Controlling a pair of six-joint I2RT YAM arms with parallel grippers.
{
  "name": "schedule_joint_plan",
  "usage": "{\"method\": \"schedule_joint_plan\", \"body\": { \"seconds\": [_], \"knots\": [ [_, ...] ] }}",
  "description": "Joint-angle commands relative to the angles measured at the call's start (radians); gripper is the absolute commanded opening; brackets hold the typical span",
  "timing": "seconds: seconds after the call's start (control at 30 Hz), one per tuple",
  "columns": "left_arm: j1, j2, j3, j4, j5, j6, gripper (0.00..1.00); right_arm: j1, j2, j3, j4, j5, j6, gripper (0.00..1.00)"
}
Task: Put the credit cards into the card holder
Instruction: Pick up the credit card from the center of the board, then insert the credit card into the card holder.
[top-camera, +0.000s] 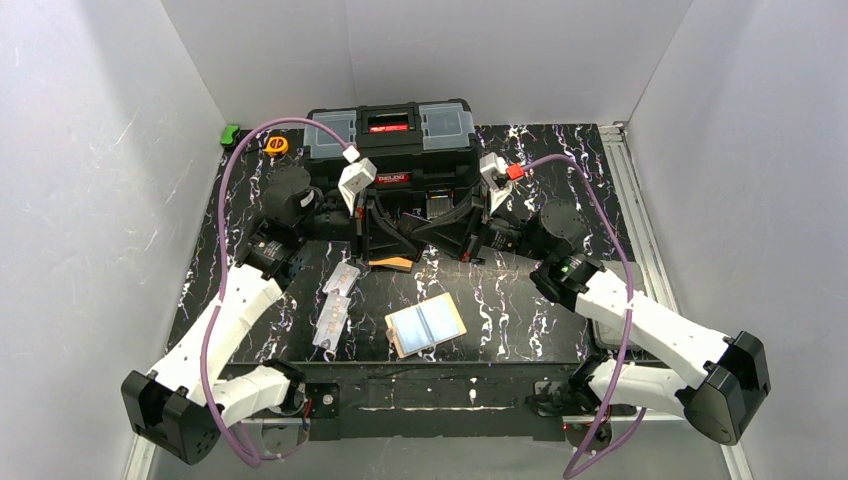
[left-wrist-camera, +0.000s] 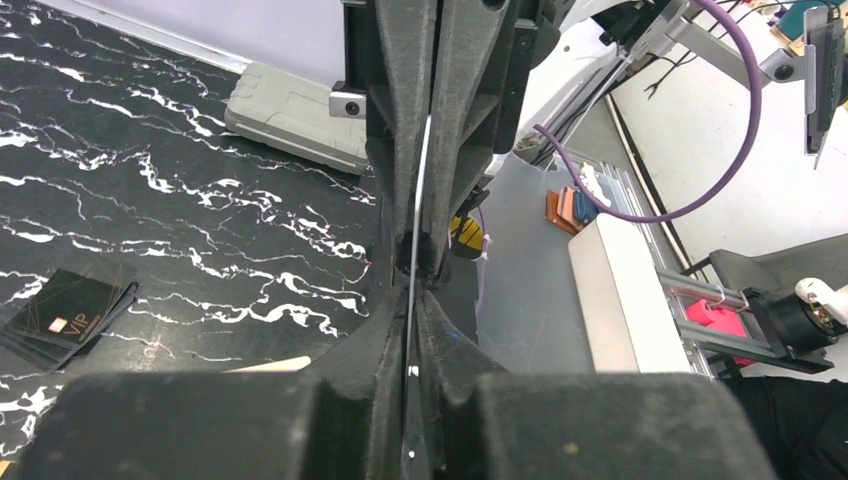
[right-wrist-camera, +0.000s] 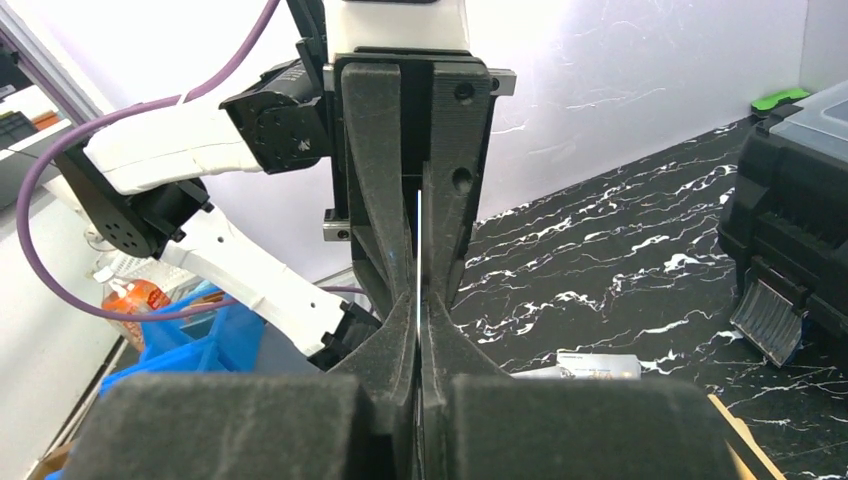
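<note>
Black left fingers (left-wrist-camera: 370, 345) and right fingers (right-wrist-camera: 465, 345) both clench one edge-on credit card (left-wrist-camera: 419, 195) — card holder (top-camera: 426, 325) lies open below them, lower centre

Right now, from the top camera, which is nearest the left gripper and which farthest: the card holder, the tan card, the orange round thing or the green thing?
From the left gripper:
1. tan card, on the table just below its fingertips.
2. card holder, open, nearer the front edge.
3. orange round thing, back left.
4. green thing, back-left corner.
</note>
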Motion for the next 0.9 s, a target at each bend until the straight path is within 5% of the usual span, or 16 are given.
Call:
{"method": "schedule_joint_plan", "body": {
  "seconds": [0.0,0.17,0.4,0.67,0.87],
  "knots": [
    [0.005,0.001,0.038,-0.08,-0.013,0.026,0.14,-0.011,-0.014,0.034,0.086,0.002,0.009,0.01],
    [0.014,-0.019,0.085,-0.307,-0.068,0.207,0.6,-0.08,-0.024,0.055,-0.056,-0.022,0.01,0.01],
    [0.078,-0.142,-0.092,-0.525,-0.104,0.625,0.88,-0.182,0.032,0.089,-0.421,-0.021,-0.035,0.01],
    [0.063,-0.132,-0.286,-0.707,-0.194,1.237,0.88,-0.188,0.209,-0.069,-0.448,-0.177,0.066,0.01],
    [0.003,-0.052,-0.373,-0.661,-0.231,1.496,0.83,-0.146,0.313,-0.163,-0.334,-0.196,0.115,0.01]
  ]
}}
